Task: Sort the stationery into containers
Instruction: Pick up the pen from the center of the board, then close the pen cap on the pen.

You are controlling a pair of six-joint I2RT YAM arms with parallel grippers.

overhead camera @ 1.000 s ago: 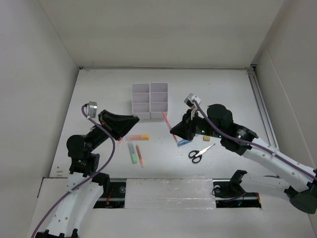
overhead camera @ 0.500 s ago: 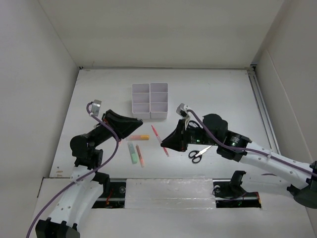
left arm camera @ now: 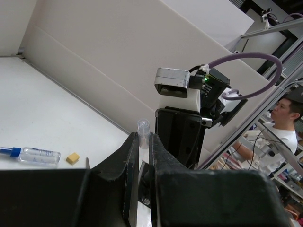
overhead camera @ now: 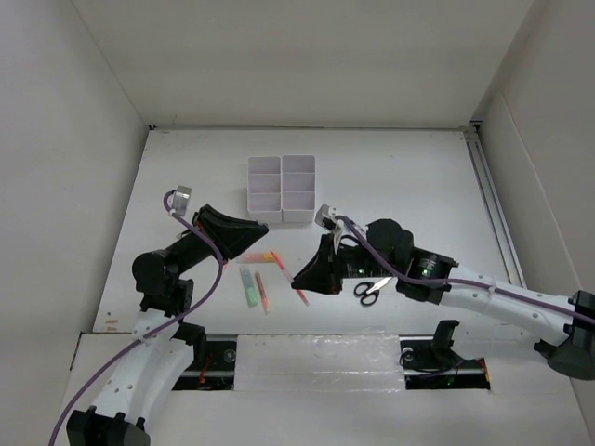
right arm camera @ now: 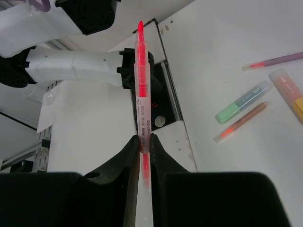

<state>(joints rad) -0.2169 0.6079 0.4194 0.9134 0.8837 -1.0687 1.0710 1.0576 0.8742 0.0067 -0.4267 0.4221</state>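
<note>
My right gripper (overhead camera: 299, 282) (right arm camera: 142, 142) is shut on a red highlighter pen (right arm camera: 142, 90) and holds it above the table (overhead camera: 418, 177), right of the loose pens. In the top view the pen (overhead camera: 282, 265) slants from upper left to lower right. My left gripper (overhead camera: 255, 226) (left arm camera: 143, 138) is shut on a small clear cap (left arm camera: 143, 126) and is raised above the orange-yellow highlighter (overhead camera: 259, 257). The white containers (overhead camera: 282, 190) stand behind both grippers. A green highlighter (overhead camera: 248, 286) and an orange pen (overhead camera: 262, 291) lie near the front.
Black-handled scissors (overhead camera: 372, 288) lie just right of the right gripper. A pink pen (right arm camera: 274, 61) lies beyond the highlighters. A clear blue-capped bottle (left arm camera: 37, 154) and a tan eraser (left arm camera: 72, 158) lie on the table in the left wrist view. White walls enclose the table.
My right gripper has carried the red pen left and toward the near edge, from beside the containers to next to the loose pens. The left gripper shifted slightly, then held still.
</note>
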